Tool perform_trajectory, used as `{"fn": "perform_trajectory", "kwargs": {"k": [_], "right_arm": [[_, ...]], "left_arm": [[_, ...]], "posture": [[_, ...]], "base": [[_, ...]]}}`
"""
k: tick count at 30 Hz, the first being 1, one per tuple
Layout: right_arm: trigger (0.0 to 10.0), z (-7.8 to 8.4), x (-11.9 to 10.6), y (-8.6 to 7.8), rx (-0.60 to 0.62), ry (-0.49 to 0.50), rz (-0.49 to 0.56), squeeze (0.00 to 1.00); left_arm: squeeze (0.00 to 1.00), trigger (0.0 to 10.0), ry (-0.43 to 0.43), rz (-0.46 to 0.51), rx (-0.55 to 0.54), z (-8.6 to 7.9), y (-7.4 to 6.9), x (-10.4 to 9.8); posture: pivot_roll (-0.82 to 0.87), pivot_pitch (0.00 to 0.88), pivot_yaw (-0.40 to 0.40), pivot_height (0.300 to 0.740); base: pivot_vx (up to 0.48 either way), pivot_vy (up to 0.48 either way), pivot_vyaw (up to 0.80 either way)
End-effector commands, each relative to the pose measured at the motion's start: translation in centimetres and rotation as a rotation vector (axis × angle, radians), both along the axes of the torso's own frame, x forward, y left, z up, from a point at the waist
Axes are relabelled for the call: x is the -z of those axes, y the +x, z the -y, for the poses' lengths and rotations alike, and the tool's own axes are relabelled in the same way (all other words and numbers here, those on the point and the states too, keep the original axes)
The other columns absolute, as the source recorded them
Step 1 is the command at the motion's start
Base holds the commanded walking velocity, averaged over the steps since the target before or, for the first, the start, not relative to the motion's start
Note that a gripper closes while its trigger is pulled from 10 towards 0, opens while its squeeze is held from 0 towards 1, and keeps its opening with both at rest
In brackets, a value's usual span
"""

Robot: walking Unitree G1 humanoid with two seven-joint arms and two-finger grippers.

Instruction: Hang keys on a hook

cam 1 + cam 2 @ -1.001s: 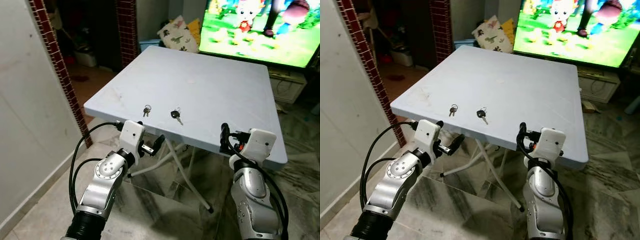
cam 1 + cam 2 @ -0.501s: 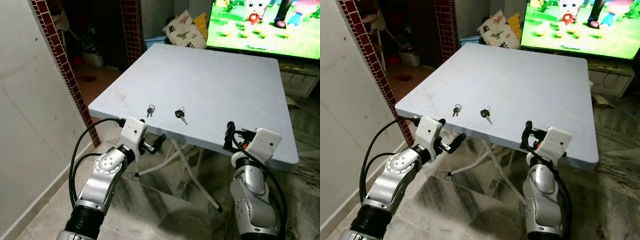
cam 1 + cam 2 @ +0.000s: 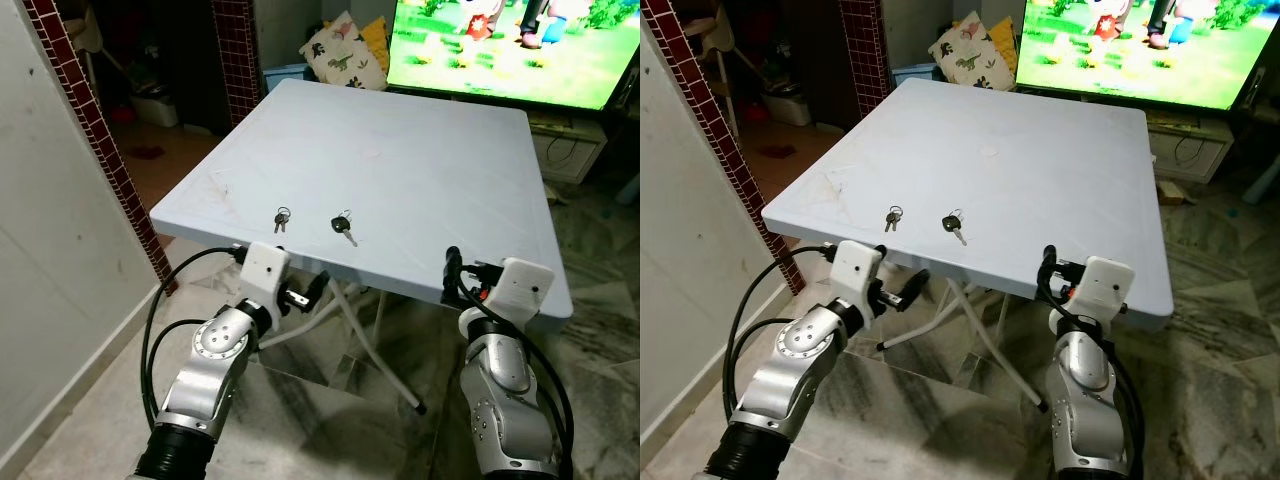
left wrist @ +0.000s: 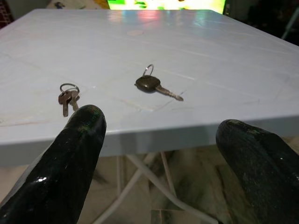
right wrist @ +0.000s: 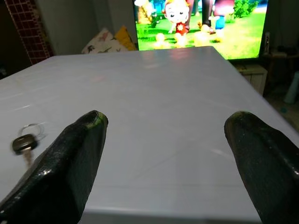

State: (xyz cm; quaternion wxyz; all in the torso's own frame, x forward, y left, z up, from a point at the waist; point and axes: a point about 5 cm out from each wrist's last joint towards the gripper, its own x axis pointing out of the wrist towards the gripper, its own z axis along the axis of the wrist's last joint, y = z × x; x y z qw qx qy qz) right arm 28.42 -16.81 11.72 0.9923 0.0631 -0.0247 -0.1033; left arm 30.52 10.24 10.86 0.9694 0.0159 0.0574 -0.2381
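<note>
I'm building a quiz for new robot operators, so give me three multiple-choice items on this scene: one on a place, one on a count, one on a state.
1. Where do the keys lie?
A. near the pale blue plastic table's front edge
B. on the floor
C. on the television stand

2. How many separate key sets lie there?
A. one
B. two
C. four

3. How are the left gripper's fingers?
A. shut on keys
B. shut, empty
C. open, empty

Key: 1 A, the small bunch on a ring and the black-headed key rest on the table by its near edge. 2 B, just those two. 3 C, the left gripper has its fingers spread short of the edge.

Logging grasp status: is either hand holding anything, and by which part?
Nothing. Left hand and right hand are open, empty, short of the pale blue table.
</note>
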Motion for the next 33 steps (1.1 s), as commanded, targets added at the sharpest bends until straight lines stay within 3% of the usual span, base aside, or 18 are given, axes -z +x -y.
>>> {"fn": "perform_trajectory", "kwargs": {"k": [1,5,13,24,29,33], "right_arm": [[10.0,0.6,-0.2,-0.1,0.017,-0.017,0.000,0.00],[10.0,0.3,-0.1,-0.4,0.009,-0.020,-0.005,0.00],[10.0,0.1,-0.3,-0.4,-0.024,-0.041,0.000,0.00],[10.0,0.1,-0.7,-0.2,-0.045,-0.052,0.006,0.00],[10.0,0.1,-0.8,-0.1,-0.055,-0.053,0.008,0.00],[10.0,0.1,-0.9,-0.1,-0.068,-0.061,0.011,0.00]], "left_arm": [[0.00,10.0,-0.016,0.014,0.017,0.7,0.3,-0.6],[0.00,10.0,-0.016,0.017,0.011,0.6,0.5,-0.7],[0.00,10.0,-0.007,0.021,-0.074,0.1,0.7,-0.5],[0.00,10.0,-0.042,0.014,-0.164,-0.3,1.0,-0.4],[0.00,10.0,-0.049,-0.008,-0.195,-0.5,1.2,-0.5],[0.00,10.0,-0.040,0.039,-0.189,-0.4,1.3,-0.9]], "posture": [[0.08,0.000,-0.023,0.740],[0.08,0.000,-0.022,0.740],[0.08,0.000,-0.023,0.740],[0.07,0.000,-0.048,0.740],[0.07,0.000,-0.050,0.740],[0.07,0.000,-0.056,0.740]], "base": [[0.000,-0.435,0.00],[0.000,-0.444,0.00],[0.000,0.000,0.00],[0.000,0.000,0.70],[0.000,0.000,0.00],[0.000,0.000,0.00]]}}
